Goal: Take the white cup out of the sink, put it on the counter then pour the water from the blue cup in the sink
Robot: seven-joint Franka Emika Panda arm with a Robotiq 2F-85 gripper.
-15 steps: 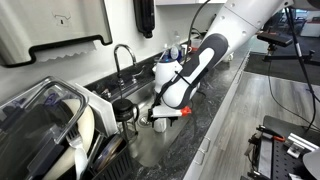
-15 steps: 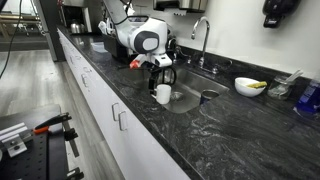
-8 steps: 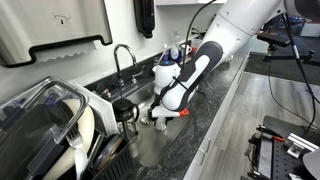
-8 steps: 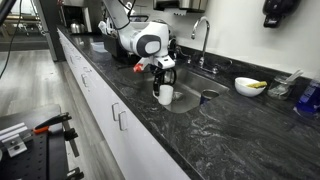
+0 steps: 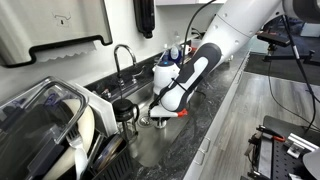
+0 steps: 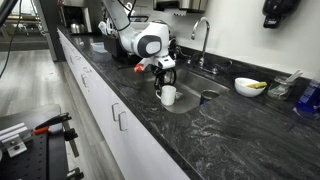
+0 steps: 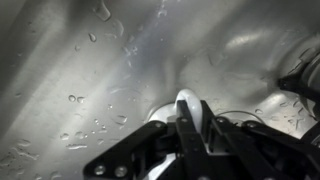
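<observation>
The white cup [image 6: 168, 96] stands upright in the sink [image 6: 192, 104]. My gripper [image 6: 164, 82] reaches down to its handle from above. In the wrist view the cup's handle sits between the two black fingers, and the gripper [image 7: 190, 128] is shut on the handle. In an exterior view the gripper [image 5: 156, 118] hides most of the cup. The dark speckled counter [image 6: 230, 135] runs along the sink's front. A blue cup [image 6: 308, 97] stands at the far right of it, partly cut off by the frame edge.
A curved chrome tap [image 6: 203, 35] rises behind the sink. A clear jar with a black lid [image 5: 124, 112] stands next to the gripper. A bowl with something yellow in it [image 6: 250, 87] is on the counter. A dish rack [image 5: 50, 125] fills the near side.
The gripper has come down over the white cup and closed on its handle. The cup has stayed in the sink.
</observation>
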